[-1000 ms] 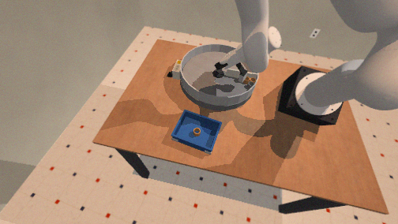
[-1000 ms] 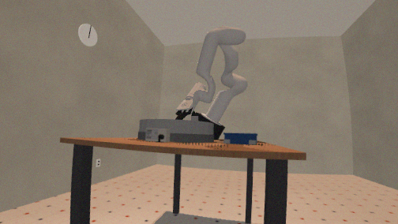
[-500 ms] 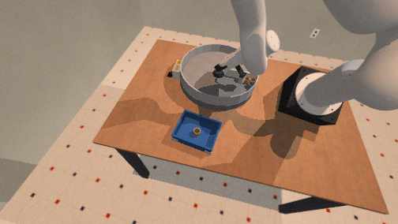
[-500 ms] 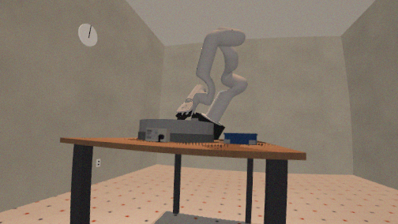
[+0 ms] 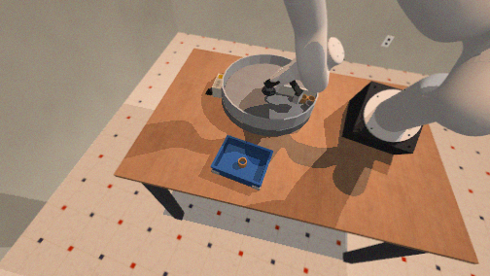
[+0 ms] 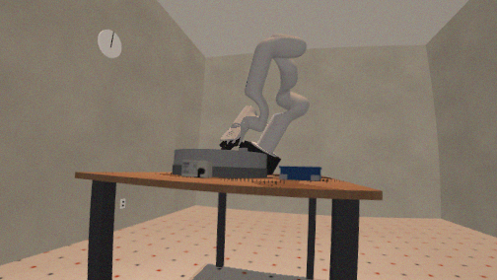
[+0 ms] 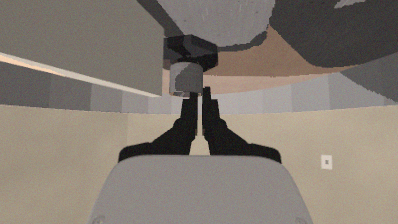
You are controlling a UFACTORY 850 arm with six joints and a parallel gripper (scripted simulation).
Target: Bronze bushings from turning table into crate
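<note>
My gripper [image 7: 200, 97] [image 6: 227, 146] is over the turning table [image 5: 243, 116] [image 6: 219, 159], shut on a grey steel bushing [image 7: 186, 77]. The fingers pinch this bushing at one edge, and most of it sticks out to the left in the wrist view. Bronze bushings [image 5: 307, 99] lie close together on the turning table at its right side, near the wall. One bronze bushing [image 5: 242, 159] lies in the blue crate [image 5: 222, 155] [image 6: 301, 173]. In the top view the arm hides part of the turning table, and the fingertips cannot be made out clearly.
A raised wall runs round the turning table. In the wrist view a black hub [image 7: 191, 50] and a large flat grey panel [image 7: 80, 45] are near the fingers. A pale box [image 5: 217, 86] [image 6: 196, 169] stands at the turning table's outer side. The arm's black base [image 5: 357, 114] stands to the right.
</note>
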